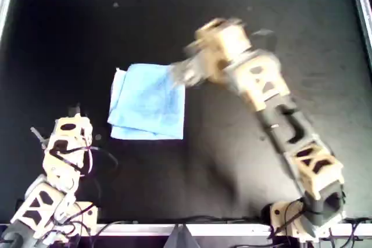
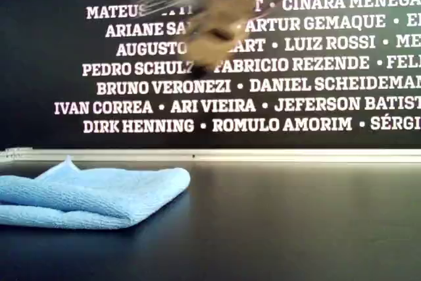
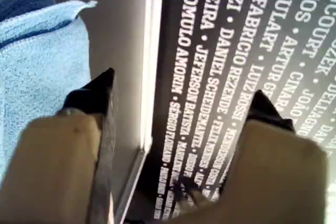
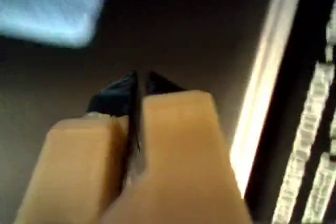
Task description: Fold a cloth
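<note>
The cloth (image 1: 147, 103) is light blue & lies folded on the black table (image 1: 244, 155), a bit left of the middle in the overhead view, w/ layers stacked. In the exterior view it sits at the left, near the camera. The left gripper (image 3: 178, 98) has its jaws wide apart, nothing between them, w/ the cloth just beside one finger (image 3: 97, 95). In the overhead view the left arm sits low at the left. The right gripper (image 4: 139, 85) has its jaws pressed together, holding nothing, up off the table. It looks blurry, by the cloth's far right corner in the overhead view.
</note>
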{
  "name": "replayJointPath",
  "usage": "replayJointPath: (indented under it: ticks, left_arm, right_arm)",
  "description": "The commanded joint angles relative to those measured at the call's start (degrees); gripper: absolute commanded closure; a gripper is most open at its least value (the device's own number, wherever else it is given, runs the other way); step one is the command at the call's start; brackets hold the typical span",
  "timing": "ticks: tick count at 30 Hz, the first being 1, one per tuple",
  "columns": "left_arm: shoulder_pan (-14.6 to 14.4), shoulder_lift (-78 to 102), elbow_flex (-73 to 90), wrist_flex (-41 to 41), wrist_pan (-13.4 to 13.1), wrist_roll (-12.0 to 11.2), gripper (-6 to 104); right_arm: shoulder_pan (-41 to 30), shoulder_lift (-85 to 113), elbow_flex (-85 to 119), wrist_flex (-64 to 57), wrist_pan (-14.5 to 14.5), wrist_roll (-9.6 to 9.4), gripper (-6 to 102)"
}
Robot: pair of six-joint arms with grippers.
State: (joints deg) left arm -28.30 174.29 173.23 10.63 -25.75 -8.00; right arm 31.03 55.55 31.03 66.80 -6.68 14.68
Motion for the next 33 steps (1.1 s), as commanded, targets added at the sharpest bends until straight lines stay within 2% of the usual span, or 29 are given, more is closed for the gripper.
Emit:
replayJointPath:
  ticks: [1,6,10,15,20,23,33]
  left_arm:
    - [1.4,0.1,-0.7,-0.3,-0.4,0.4,11]
    - [1.4,0.1,-0.7,-0.3,-0.4,0.4,11]
    - [1.4,0.1,-0.7,-0.3,-0.4,0.4,11]
    - [1.4,0.1,-0.7,-0.3,-0.4,0.4,11]
    - [0.8,0.2,-0.7,-0.3,-0.3,0.4,11]
    - [0.8,0.2,-0.7,-0.3,0.1,0.4,11]
    - [1.4,0.4,-0.7,-0.3,-0.4,0.4,11]
  right_arm:
    - [-5.7,8.1,-4.7,6.2,-0.6,-0.26,97]
    - [-15.6,11.4,-4.6,18.7,0.0,-0.26,96]
    - [-21.8,19.8,-3.6,20.5,-0.1,-0.26,96]
    - [-22.9,39.6,5.8,20.3,-0.4,-0.26,96]
    - [-23.4,53.9,20.1,19.9,0.4,-0.35,95]
    - [-23.3,58.8,29.8,14.1,0.4,-0.44,96]
    - [-24.3,80.7,71.1,-17.9,0.5,-0.44,96]
